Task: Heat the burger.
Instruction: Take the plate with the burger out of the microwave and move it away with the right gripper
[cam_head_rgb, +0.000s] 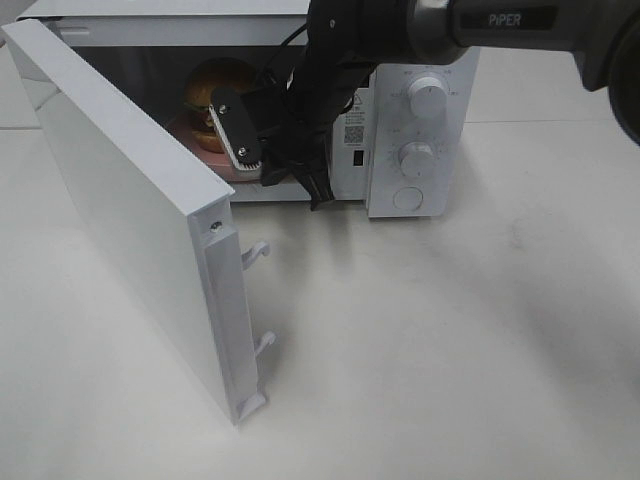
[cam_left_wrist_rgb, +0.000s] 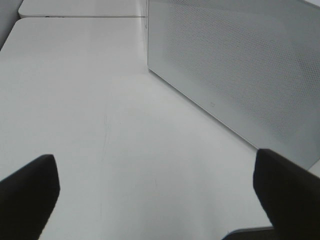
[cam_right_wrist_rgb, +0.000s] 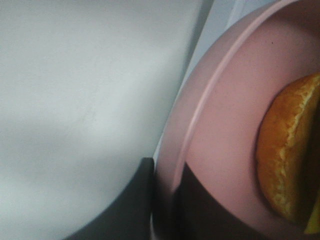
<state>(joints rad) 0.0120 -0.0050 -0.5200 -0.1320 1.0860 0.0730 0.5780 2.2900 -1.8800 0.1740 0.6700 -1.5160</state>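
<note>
White counter (cam_head_rgb: 420, 350) bare at near edge. Microwave door (cam_head_rgb: 140, 220) swung fully open toward near-left side, latch hooks exposed on free edge. Beyond it, right gripper (cam_head_rgb: 268, 150) reaching into microwave (cam_head_rgb: 420, 120) cavity, jaws clamped on rim of pink plate (cam_right_wrist_rgb: 220, 125). Burger (cam_right_wrist_rgb: 287, 155) resting on that plate inside cavity, glossy bun partly visible behind arm. Control panel with two dials and round button on microwave's right side. Left gripper (cam_left_wrist_rgb: 155, 200) hovering over counter beside microwave's perforated wall, fingers (cam_left_wrist_rgb: 30, 190) spread wide apart, holding nothing.
</note>
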